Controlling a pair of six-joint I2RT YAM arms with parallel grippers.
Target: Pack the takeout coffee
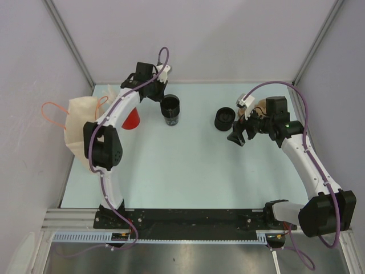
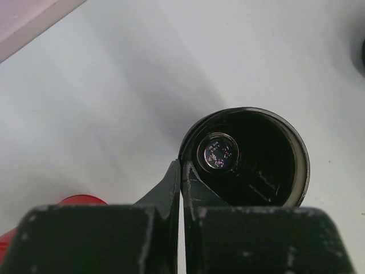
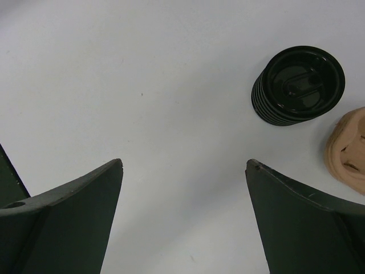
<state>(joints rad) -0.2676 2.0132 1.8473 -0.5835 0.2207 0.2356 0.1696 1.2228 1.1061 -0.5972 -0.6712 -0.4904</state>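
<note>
The left gripper (image 2: 182, 176) pinches the wall of the coffee cup (image 1: 170, 109), one finger inside and one outside. So thin a hold likely calls for a slow, upright carry. The right gripper (image 3: 183, 164) hangs spread near the lid (image 3: 298, 85). The cup, black, round and open-topped, stands near the far edge of the table (image 1: 194, 171), left of middle.

Pale table (image 1: 188, 171) between plain grey walls (image 1: 199, 34).
</note>
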